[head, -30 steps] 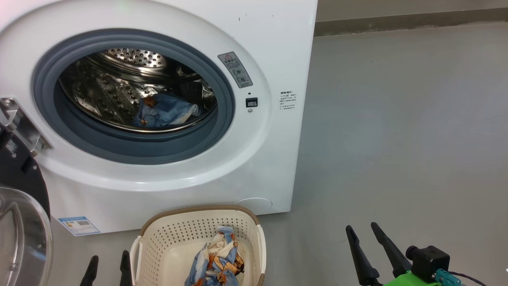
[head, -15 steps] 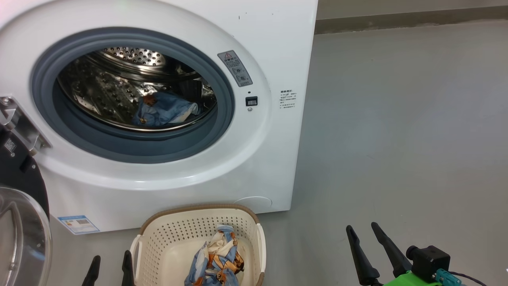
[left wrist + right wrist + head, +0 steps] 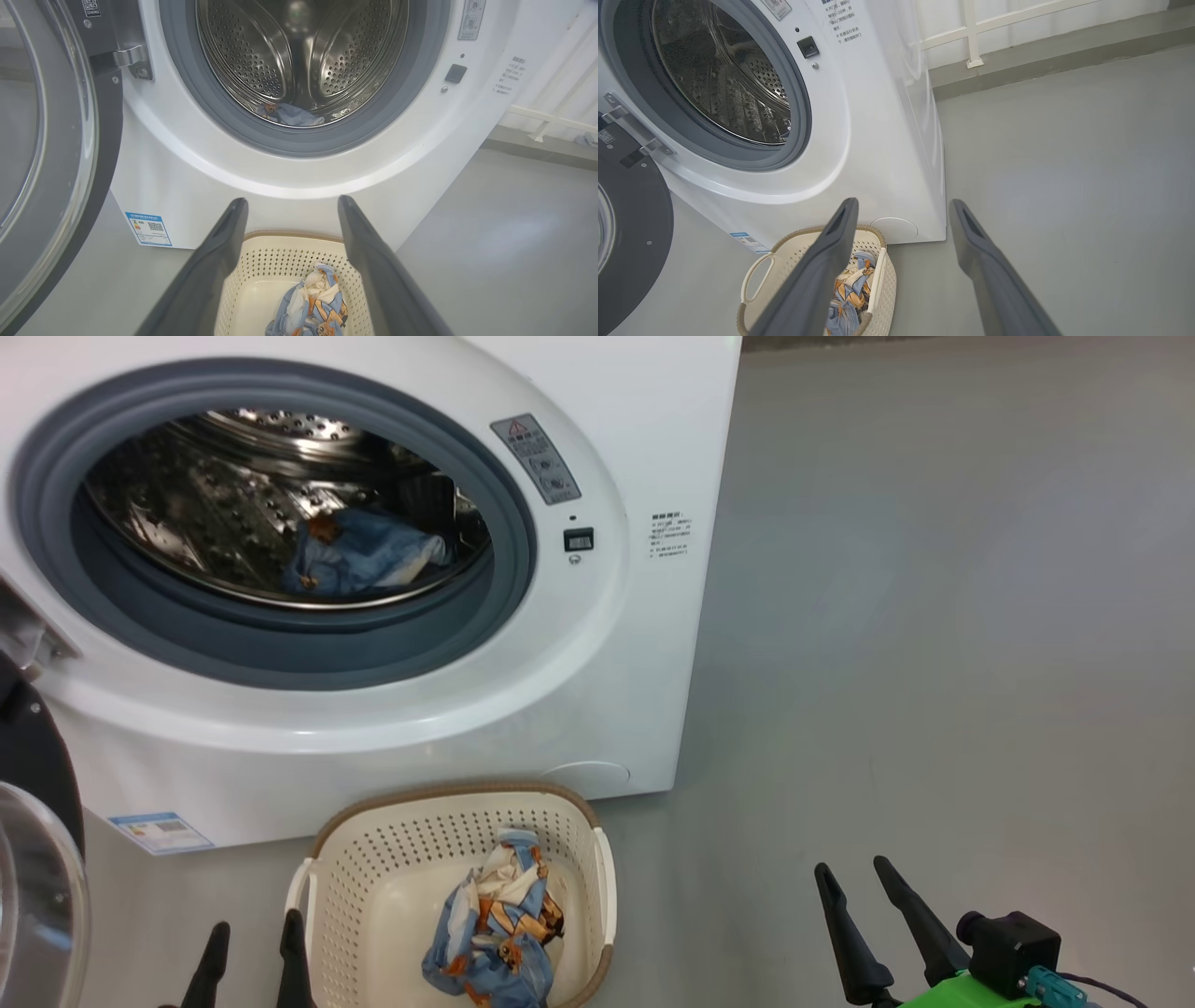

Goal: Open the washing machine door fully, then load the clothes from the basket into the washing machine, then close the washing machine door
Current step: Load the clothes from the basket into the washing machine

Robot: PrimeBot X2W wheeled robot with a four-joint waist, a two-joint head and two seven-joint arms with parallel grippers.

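Clothes: one bunched blue printed piece lies on the bottom of the basket, and a second sits low in the drum of the washing machine. The basket stands on the floor just in front of the machine, below the opening. The washing machine door is swung wide at the left, so we judge opening done and loading about half done. Step in hand: fetch the last piece.

Left claw is released and empty, just beside the basket's left wall; in its wrist view the fingers frame the heap. Right claw is also released and empty, well off to the right over bare floor. We'd use the left.

How we'd do it:
- come down over the heap's high middle, not its edge, so we take the whole bundle in one bite
- keep the tips off the perforated wall and the woven rim; the basket looks light and would likely slide or lift with us
- clench fully, then lift clear of the rim before swinging
- steer clear of the open door on the left
- let go deep past the grey gasket; fabric draped over it would probably stop the door latching
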